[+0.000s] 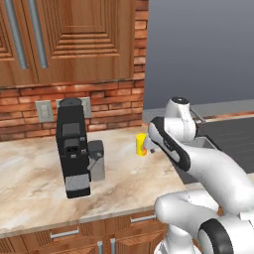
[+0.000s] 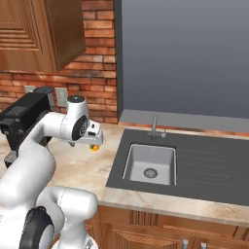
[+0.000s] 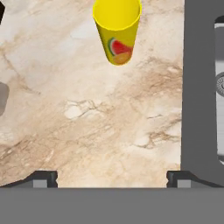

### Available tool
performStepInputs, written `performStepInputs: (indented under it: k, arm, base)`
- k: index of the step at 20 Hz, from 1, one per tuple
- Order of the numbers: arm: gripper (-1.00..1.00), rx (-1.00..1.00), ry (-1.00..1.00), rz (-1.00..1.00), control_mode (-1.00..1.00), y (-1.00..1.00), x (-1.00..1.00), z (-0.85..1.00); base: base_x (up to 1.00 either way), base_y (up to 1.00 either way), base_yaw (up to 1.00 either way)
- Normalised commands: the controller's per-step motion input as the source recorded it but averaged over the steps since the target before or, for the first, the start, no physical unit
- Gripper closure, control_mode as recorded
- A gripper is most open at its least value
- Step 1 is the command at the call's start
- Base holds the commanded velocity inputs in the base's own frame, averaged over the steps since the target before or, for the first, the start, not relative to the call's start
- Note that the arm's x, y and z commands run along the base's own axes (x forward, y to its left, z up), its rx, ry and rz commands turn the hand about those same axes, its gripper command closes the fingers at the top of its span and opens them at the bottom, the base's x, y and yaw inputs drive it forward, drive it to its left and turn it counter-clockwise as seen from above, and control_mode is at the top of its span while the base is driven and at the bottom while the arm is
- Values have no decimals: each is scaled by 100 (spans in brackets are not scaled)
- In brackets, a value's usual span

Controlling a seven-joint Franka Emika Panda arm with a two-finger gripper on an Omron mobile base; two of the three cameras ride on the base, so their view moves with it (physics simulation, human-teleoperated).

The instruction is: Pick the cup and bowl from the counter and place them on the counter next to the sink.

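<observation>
Tool (image 3: pixel 112 177) spread wide, empty; cup (image 3: pixel 117 30) upright on table (image 3: pixel 87 118) near sink (image 2: pixel 149 164) edge; light, rigid, slick; pinch mid-wall.

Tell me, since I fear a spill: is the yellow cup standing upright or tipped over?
Upright. The cup stands on its base on the counter, its open mouth up, apart from the sink's surround.

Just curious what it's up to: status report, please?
Pincer open, empty, above counter. Cup upright ahead, untouched. Path to it bare.
</observation>
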Motion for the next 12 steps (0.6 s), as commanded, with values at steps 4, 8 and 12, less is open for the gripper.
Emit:
performStepInputs:
  k: [4, 8, 12]
  arm:
    - [-100, 0, 0, 0, -100, 0, -81, 0]
    - [-100, 0, 0, 0, -100, 0, -32, 16]
    - [-100, 0, 0, 0, -100, 0, 2, 44]
  base:
    - [0, 0, 0]
    - [0, 0, 0]
    - [0, 0, 0]
